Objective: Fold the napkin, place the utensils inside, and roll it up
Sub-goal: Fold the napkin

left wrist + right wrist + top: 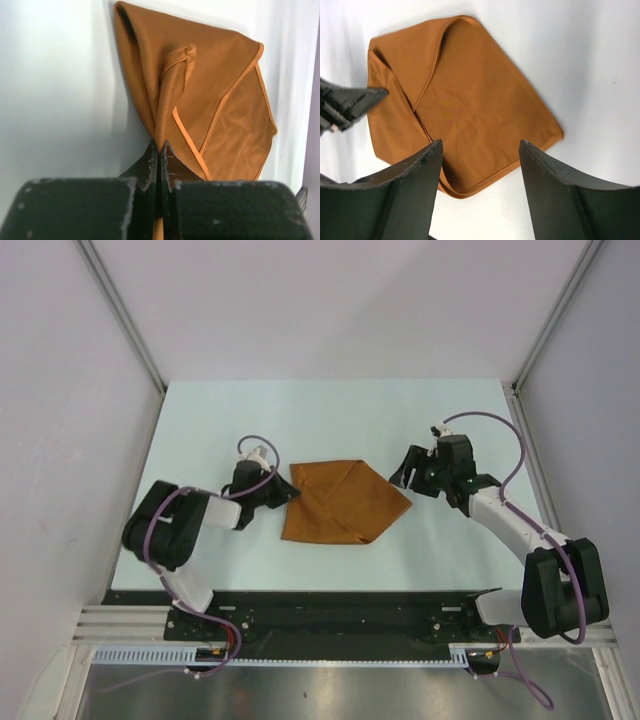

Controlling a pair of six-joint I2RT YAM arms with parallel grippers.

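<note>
Top external view takes in the whole layout: the napkin [340,503], folded into a rough five-sided shape, lies flat near the middle of the pale surface [330,420], between the two arms. The left claw [291,496] comes in low from the left and meets the cloth's left edge. The right claw [404,478] sits just beside the cloth's right-hand corner; whether it touches the cloth cannot be told from above.

Left wrist view adds what the overhead picture hides. That claw's fingers [150,160] are pressed together on a pinch of fabric, and a ridge of cloth runs away from the tips to a small pucker. A lighter orange hem crosses the upper flap diagonally.

Right wrist view shows its own fingers [415,175] spread wide with nothing gripped, and the napkin's near corner is seen through the gap. It also shows overlapping flaps and, at the cloth's far-left edge, the dark tip of the left claw.

Whether anything lies inside the folds cannot be told. Purple cables [505,455] loop over both arms, grey walls [60,390] enclose the surface, and a metal rail [330,625] runs along its near edge.
</note>
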